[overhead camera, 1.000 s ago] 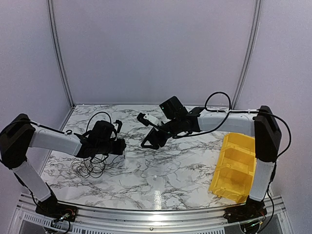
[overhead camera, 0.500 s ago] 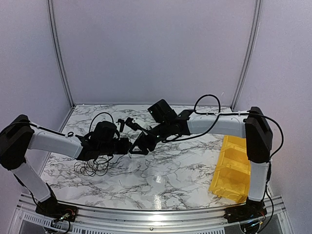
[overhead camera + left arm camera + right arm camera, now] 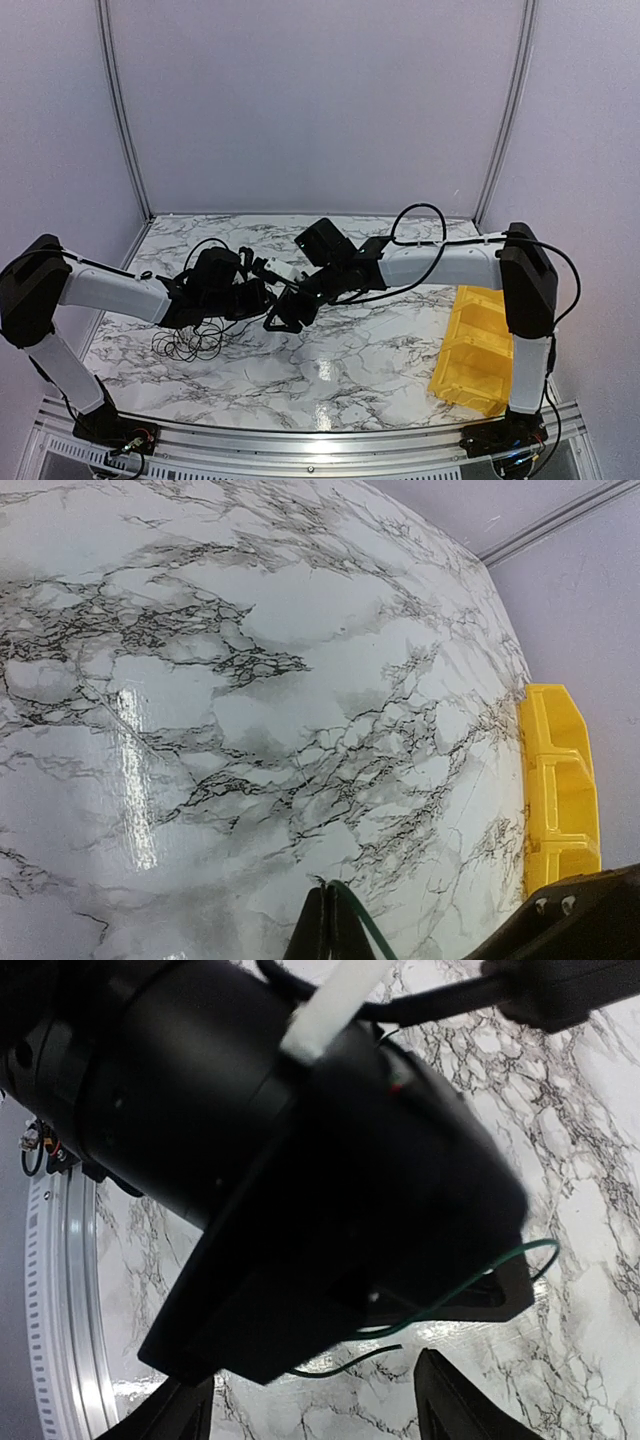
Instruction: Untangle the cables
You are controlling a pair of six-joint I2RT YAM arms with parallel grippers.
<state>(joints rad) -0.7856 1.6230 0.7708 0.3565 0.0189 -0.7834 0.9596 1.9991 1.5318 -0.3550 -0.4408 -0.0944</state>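
Observation:
The cables lie as a bundle of thin dark loops on the marble, under my left arm. My left gripper points right of the bundle. In the left wrist view its fingers are pressed together on a thin green cable that curves out to the right. My right gripper sits right at the left gripper's tip, jaws wide apart. In the right wrist view the left gripper's black body fills most of the frame. The green cable loops below it, above my open right gripper.
A yellow bin stands at the right edge of the table and shows in the left wrist view as the yellow bin. White walls with metal rails close off the back and sides. The right arm's black wrist crowds the left view's lower right corner.
My right arm has swung left, up to the left gripper's tip, with its jaws spreading wider. The left gripper has edged right, still shut.

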